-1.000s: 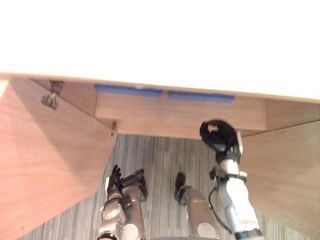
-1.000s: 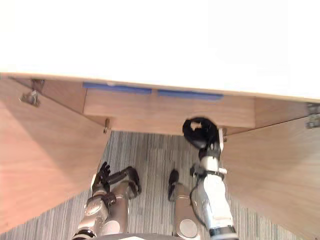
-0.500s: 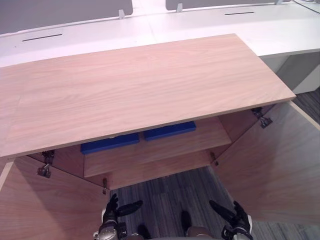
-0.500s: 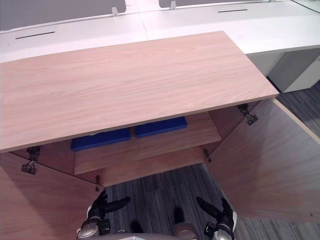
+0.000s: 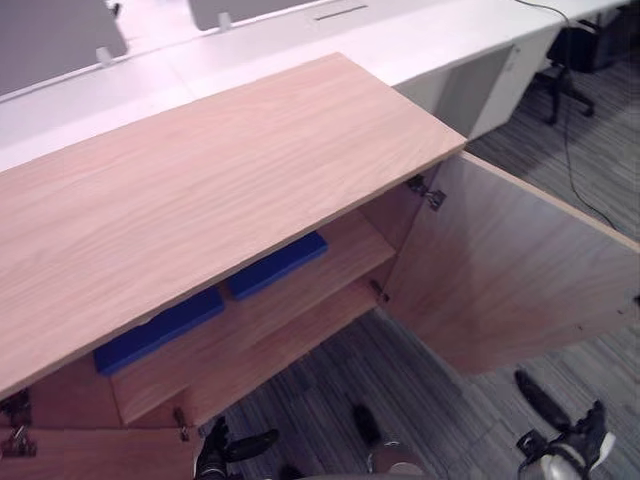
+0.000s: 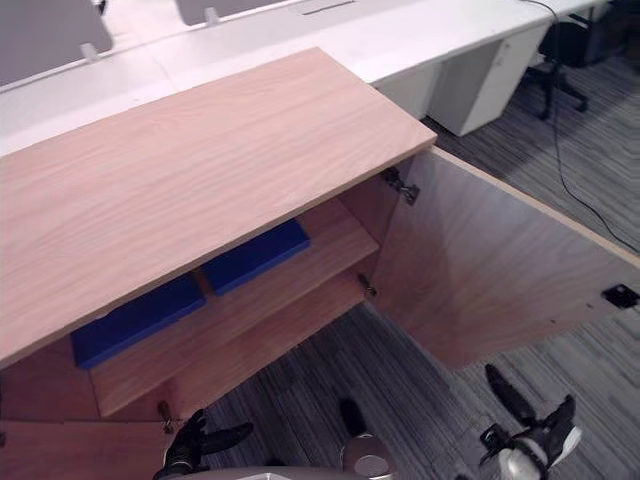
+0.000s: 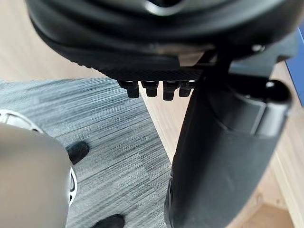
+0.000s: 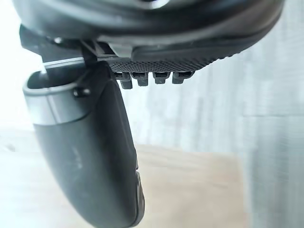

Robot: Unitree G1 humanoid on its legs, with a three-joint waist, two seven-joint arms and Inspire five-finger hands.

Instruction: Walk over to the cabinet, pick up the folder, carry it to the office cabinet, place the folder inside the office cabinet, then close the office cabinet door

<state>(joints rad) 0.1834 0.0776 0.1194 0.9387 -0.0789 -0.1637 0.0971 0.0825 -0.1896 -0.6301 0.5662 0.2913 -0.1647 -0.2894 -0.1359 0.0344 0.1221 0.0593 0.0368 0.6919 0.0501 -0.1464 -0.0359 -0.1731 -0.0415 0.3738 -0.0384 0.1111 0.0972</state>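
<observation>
Grey carpet [image 5: 450, 400] lies nearest, with the left hand [image 5: 216, 455] and right hand [image 5: 585, 440] low over it, fingers loose and spread, holding nothing. Past them the right door [image 5: 500, 270] of the cabinet [image 5: 200, 190] stands wide open. On the shelf [image 5: 330, 285] a blue folder [image 5: 277, 263] lies beside a second blue folder [image 5: 160, 330], so placing looks done. Closing seems the step in hand: the right hand must reach that door's outer face and push. No writing is legible.
</observation>
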